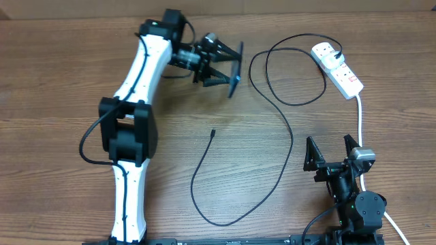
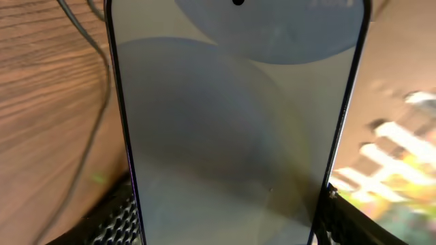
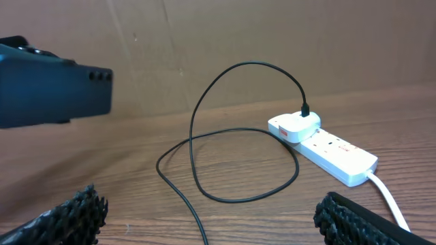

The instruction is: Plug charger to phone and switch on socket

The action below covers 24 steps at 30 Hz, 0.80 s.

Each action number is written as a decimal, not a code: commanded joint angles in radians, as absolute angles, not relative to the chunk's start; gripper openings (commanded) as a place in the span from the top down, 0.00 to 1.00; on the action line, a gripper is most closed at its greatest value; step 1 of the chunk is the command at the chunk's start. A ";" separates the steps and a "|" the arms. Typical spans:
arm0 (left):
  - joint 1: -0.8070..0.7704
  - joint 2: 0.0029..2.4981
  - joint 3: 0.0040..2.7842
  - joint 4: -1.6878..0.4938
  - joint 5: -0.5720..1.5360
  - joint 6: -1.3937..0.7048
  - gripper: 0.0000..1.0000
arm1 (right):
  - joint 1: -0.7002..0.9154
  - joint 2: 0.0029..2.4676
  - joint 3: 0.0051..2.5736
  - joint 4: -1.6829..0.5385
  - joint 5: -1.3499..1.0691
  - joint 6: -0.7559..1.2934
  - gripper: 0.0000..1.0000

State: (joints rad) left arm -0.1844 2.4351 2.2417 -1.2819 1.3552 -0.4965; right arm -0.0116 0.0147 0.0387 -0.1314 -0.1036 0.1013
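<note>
My left gripper (image 1: 231,67) is shut on the phone (image 1: 234,83) and holds it edge-on above the far middle of the table. In the left wrist view the phone's pale screen (image 2: 231,122) fills the frame between my fingers (image 2: 225,221). The charger's black cable (image 1: 283,119) loops from a white plug on the socket (image 1: 338,69) at the far right down to its loose tip (image 1: 213,133) on the table. My right gripper (image 1: 333,154) is open and empty at the near right. Its view (image 3: 218,224) shows the socket (image 3: 327,146), the cable (image 3: 255,64) and the phone (image 3: 54,88) held in the air.
The socket's thick white cord (image 1: 360,122) runs down the right side past my right gripper and off the near edge; it also shows in the right wrist view (image 3: 388,194). The cable's long lower loop (image 1: 225,223) lies near the table's front edge.
</note>
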 commanded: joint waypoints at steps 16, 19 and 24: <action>-0.110 2.427 2.273 -1.287 1.572 -0.566 0.39 | -0.007 0.004 0.032 -0.127 -0.098 0.105 0.00; -0.110 2.427 2.273 -1.286 1.573 -0.577 0.39 | -0.007 0.004 0.032 -0.127 -0.098 0.105 0.00; -0.110 2.427 2.273 -1.286 1.572 -0.576 0.39 | -0.007 0.004 0.032 -0.127 -0.098 0.105 0.00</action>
